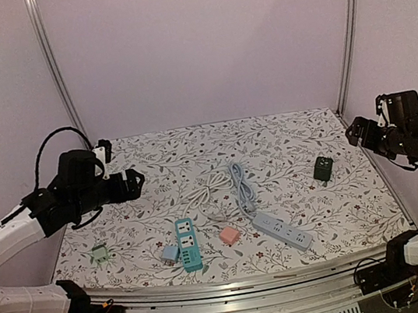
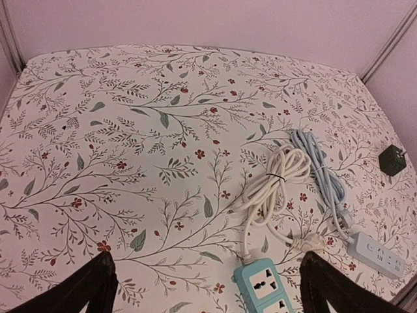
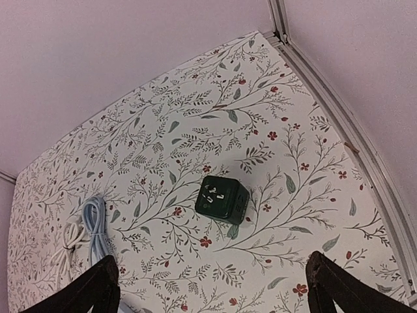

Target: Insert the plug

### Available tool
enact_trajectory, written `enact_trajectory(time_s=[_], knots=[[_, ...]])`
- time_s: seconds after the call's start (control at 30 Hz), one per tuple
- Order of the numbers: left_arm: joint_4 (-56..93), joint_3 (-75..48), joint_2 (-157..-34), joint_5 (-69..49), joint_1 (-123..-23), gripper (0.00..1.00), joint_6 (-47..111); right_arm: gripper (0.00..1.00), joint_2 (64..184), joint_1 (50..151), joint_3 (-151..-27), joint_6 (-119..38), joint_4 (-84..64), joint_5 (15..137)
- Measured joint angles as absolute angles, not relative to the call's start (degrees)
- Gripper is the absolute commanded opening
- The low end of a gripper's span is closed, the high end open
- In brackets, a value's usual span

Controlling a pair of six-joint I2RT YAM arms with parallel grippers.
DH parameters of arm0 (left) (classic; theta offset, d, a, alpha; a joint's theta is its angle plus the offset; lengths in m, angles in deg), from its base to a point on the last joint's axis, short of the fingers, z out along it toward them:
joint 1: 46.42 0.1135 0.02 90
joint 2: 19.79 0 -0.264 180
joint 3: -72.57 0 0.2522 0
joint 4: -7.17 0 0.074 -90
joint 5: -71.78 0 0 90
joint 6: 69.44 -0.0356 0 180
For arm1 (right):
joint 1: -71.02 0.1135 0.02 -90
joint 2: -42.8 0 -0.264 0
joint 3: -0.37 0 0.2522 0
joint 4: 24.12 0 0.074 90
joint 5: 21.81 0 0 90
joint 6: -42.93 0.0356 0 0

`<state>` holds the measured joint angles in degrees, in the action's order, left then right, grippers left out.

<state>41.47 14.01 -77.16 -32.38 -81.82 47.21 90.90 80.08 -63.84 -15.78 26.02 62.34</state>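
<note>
Teal power strip (image 1: 188, 244) lies sockets-up for access; green plug (image 1: 323, 168) waits well right of it; left gripper (image 2: 207, 287) and right gripper (image 3: 212, 287) hover spread, empty.

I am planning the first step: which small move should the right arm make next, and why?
Probably lower the right arm so its open fingers straddle the dark green plug cube: it lies alone just ahead of them, and they hold nothing.
</note>
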Motion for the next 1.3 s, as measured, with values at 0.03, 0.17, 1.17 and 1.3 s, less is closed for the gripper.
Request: enact_trajectory(time_s=[0.03,0.17,1.17,1.3], knots=[[41.27,14.21,-77.11,-32.31,-82.72,0.98,47.06,0.99,91.66,80.14,-63.91,-15.78,26.48,62.19],[40.44,15.08,-77.14,-32.01,-85.52,0.99,46.45,0.99,96.67,81.3,-64.46,-15.82,28.05,60.76],[32.72,19.93,-78.29,-29.93,-93.93,0.99,43.67,0.99,136.69,87.46,-76.72,-10.4,23.64,56.28],[32.75,20.57,-77.64,-30.45,-93.95,0.99,43.69,0.99,139.14,87.46,-76.91,-9.75,22.41,56.2]])
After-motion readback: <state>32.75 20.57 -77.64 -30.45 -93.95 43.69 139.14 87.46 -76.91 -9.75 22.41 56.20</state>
